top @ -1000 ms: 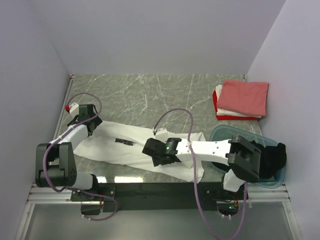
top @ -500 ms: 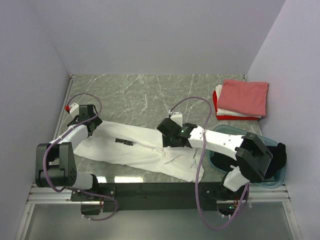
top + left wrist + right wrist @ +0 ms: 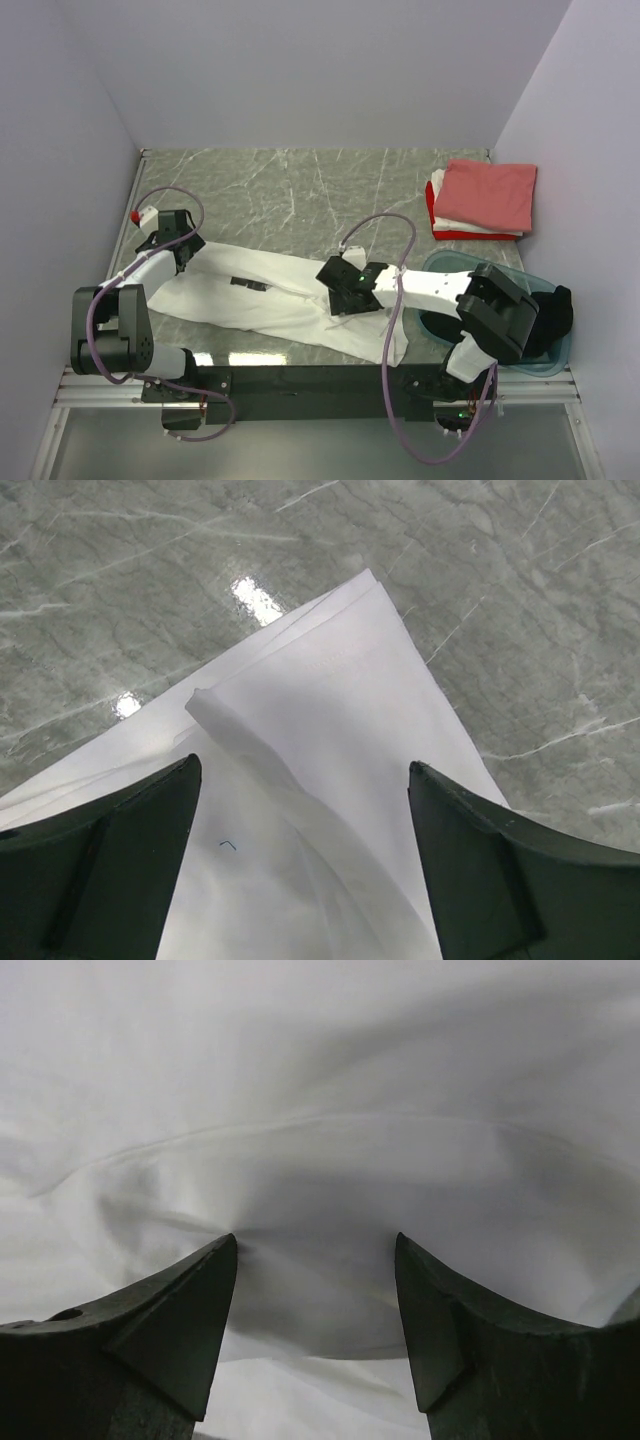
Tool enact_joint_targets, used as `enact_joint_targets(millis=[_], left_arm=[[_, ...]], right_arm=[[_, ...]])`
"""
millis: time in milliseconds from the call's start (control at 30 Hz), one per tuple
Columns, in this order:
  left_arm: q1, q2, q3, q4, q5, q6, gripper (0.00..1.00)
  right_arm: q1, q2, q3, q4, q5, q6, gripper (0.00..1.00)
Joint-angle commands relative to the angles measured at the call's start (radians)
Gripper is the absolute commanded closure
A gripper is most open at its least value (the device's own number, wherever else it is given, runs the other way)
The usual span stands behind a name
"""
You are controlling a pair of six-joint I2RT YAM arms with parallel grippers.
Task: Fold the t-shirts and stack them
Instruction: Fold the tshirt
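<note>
From above, most of the white shirt (image 3: 280, 305) shows. Close up, the left tool (image 3: 300, 780) is spread wide over its corner; the right tool (image 3: 315, 1250) is partly open on cloth.

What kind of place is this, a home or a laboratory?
Likely a robot test cell: left arm and right arm bolted at a marble-patterned table, plain walls around it.

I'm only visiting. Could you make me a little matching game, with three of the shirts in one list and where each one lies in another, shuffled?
Shirts:
1. white t-shirt
2. pink t-shirt
3. black t-shirt

Places:
A. in the teal tub
B. on top of the folded stack at far right
C. spread out across the near part of the table

Pairs: 1-C, 2-B, 3-A
</note>
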State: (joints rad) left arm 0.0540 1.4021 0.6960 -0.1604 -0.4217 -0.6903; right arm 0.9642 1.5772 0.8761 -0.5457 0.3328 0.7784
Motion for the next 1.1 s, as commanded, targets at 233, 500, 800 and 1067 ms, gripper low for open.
enact_joint_targets(millis=[233,500,800,1067], left_arm=[[0.003,-0.037,-0.012,0.033,0.011,0.023,0.10],[0.003,-0.041,-0.016,0.035,0.015,0.025,0.10],[0.003,-0.072,-0.024,0.039,0.008,0.021,0.10],[-0.023,-0.147,-0.053,0.091,0.055,0.038,0.11]], right_arm=[[0.151,-0.068,0.024,-0.068,-0.038,0.102,0.29],[0.163,-0.147,-0.092,0.055,-0.196,0.111,0.29],[0.237,-0.201,-0.108,0.079,-0.221,0.147,0.29],[0.223,-0.195,-0.002,0.015,-0.124,0.098,0.28]])
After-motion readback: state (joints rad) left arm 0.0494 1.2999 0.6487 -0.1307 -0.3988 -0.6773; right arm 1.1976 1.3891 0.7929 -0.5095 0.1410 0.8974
